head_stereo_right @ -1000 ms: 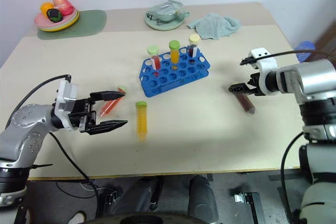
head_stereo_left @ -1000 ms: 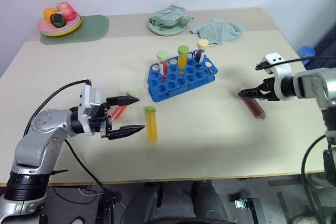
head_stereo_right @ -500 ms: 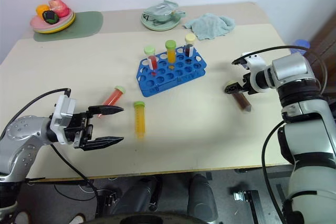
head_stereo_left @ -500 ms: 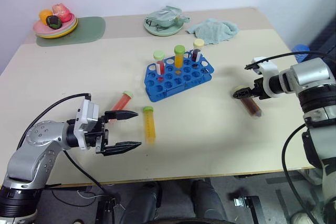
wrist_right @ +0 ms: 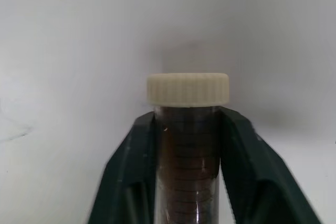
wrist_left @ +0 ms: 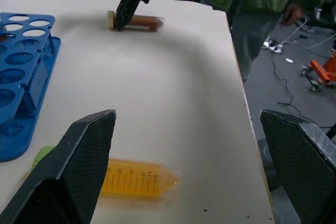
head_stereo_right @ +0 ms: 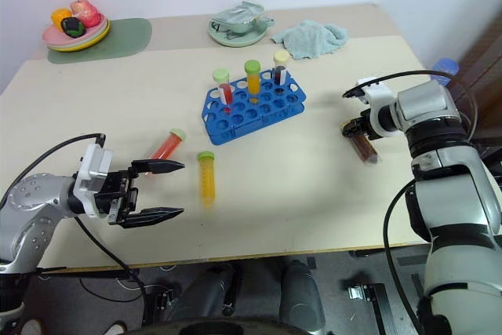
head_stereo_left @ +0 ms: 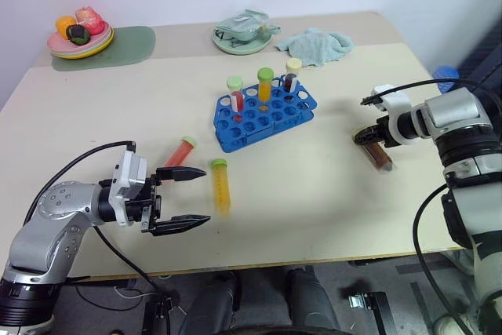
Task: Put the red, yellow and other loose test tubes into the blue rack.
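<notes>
Right tool (wrist_right: pixel 188 145) is clamped on the brown tube (wrist_right: pixel 188 129) lying on the bench (head_stereo_left: pixel 314 194), right of the blue rack (head_stereo_left: pixel 263 111). Next: lift, stand upright, drop into a free hole. Left tool (head_stereo_left: pixel 182 200) sits wide apart near the yellow tube (head_stereo_left: pixel 220 186).

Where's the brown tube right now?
The brown tube lies on the table's right side, right of the blue rack, with the right gripper shut on it just below its cap.
</notes>
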You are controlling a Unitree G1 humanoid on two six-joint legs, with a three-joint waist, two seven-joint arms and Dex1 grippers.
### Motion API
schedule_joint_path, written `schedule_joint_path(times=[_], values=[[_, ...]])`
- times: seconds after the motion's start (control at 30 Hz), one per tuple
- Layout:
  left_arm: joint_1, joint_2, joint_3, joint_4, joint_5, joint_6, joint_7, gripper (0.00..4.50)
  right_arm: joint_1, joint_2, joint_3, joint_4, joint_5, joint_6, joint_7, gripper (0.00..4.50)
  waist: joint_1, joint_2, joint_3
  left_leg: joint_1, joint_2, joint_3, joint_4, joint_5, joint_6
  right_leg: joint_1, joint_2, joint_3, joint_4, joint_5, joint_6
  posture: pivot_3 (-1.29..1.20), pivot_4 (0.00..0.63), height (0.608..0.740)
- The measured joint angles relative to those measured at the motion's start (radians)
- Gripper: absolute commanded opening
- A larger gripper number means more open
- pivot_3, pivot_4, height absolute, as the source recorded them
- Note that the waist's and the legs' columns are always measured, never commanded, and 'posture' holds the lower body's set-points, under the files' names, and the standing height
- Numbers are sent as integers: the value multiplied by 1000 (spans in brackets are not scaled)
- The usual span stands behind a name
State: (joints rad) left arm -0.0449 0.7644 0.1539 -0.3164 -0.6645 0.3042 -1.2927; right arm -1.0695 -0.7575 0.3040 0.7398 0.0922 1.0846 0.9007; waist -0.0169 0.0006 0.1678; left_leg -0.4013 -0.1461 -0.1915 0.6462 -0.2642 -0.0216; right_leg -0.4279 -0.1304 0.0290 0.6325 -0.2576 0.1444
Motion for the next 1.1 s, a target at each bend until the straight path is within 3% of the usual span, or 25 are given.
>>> schedule_joint_path(times=[0.33, 0.43, 0.6, 0.8, 0.93, 1.1], values=[[3, -1, 0, 6, 0, -14, -2, 4500, 85, 15, -121, -243, 67, 102, -24, 1722, 2, 2, 1, -1, 1, 0, 0, 0, 0, -1, 1, 1, 0, 0, 0, 0, 150, 740], [15, -1, 1, 6, 0, -15, 4, 4500, 102, 15, -165, -321, 90, 138, -52, 939, 5, 2, 1, -1, 1, 0, 0, 0, 0, -1, 1, 1, 0, 0, 0, 0, 150, 740], [30, -2, 17, 6, 0, -15, 10, 4500, 148, 37, -215, -387, 115, 173, -102, 854, 5, 2, 1, -1, 1, 0, 0, 0, 0, -1, 1, 1, 0, 0, 0, 0, 150, 740], [41, -8, 24, -6, -4, -15, 29, 4500, 134, 177, -498, -447, 270, 161, -154, 854, -3, 2, 1, -1, 2, 1, -1, 1, -1, -2, 2, 1, 1, 0, 0, 0, 150, 740], [48, -11, 30, -7, -4, -15, 37, 4500, 123, 306, -658, -519, 375, -21, -185, 854, 2, 2, 1, -1, 2, 1, 0, 1, -1, -2, 2, 1, 1, 0, 0, 0, 150, 740], [45, -25, 54, -4, -4, -18, 63, 4500, 187, 518, -704, -481, 388, -544, -209, 854, 0, 2, 1, 1, 2, 1, 1, 1, -1, 0, 2, 1, 3, 1, 0, 0, 150, 740]])
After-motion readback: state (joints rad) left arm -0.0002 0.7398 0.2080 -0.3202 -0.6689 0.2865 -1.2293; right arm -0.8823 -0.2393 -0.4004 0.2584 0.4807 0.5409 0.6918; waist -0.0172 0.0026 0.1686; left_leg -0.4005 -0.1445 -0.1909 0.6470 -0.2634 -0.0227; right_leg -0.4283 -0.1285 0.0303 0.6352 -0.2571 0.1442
